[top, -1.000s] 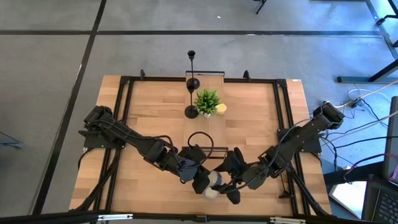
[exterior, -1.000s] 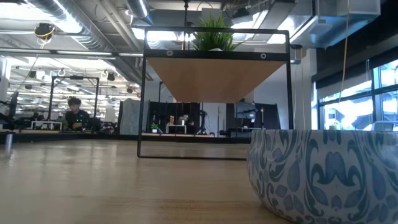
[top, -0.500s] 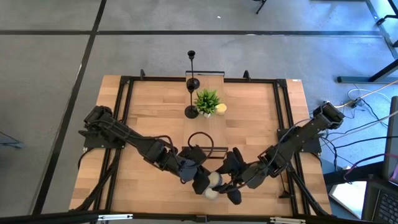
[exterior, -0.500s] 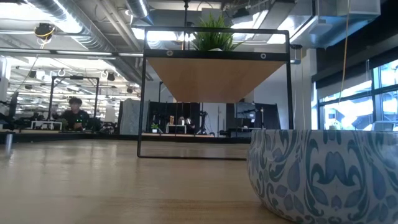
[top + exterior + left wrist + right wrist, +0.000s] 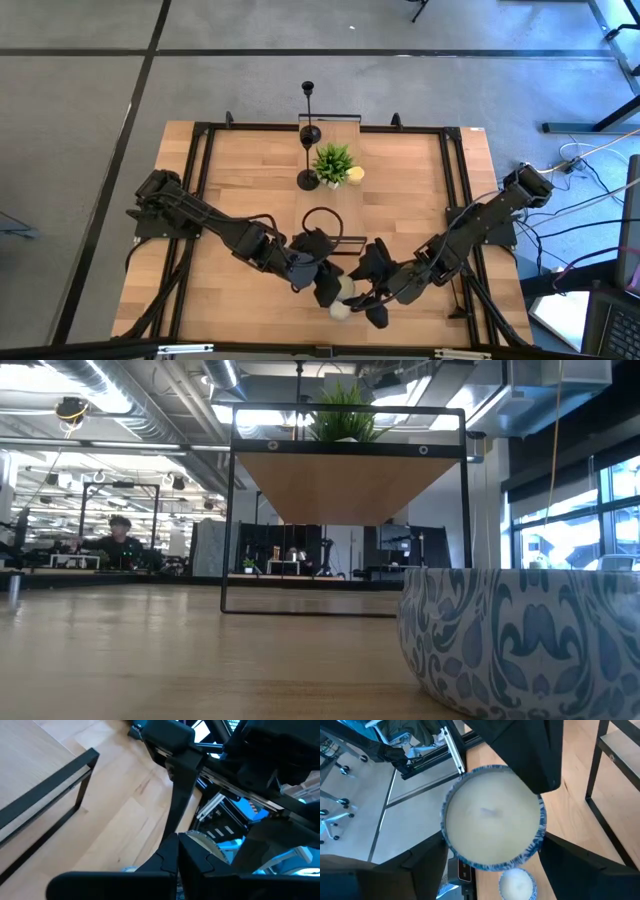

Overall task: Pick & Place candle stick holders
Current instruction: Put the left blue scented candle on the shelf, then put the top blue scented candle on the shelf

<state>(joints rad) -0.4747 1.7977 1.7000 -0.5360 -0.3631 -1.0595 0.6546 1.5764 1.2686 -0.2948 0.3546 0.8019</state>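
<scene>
**Containers.** We list a blue-and-white patterned bowl (image 5: pixel 492 817) held above the near centre of the table (image 5: pixel 240 200), its inside plain white. A smaller blue-rimmed bowl (image 5: pixel 517 883) sits on the table below it, nearer the table's near edge, also white within.

**Grippers.** The right gripper (image 5: pixel 500 865) stands wide, one finger on each side of the larger bowl. We cannot tell whether the pads touch its wall. The left gripper (image 5: pixel 178 856) is closed, fingers together, and holds the same bowl by its rim.

**Task items.** The candle stick holders (image 5: pixel 310 133) stand upright in a line at the far centre, well apart from both grippers. A green plant (image 5: pixel 333 160) and a yellow candle (image 5: pixel 355 174) stand just to their right.

**View differences.**
- The overhead view alone shows the holders, both arms and a black ring (image 5: pixel 320 223) between the plant and the bowls.
- The table-level view shows neither gripper. It gives the smaller bowl's patterned wall at near right, and a black frame (image 5: pixel 231 510) carrying a wooden shelf (image 5: pixel 345 485) with the plant on top. A person (image 5: pixel 120 542) sits far off in the room.

**Edges and room.** Bare wood lies open on the left and right of the table, while the smaller bowl sits close to the near edge.
</scene>
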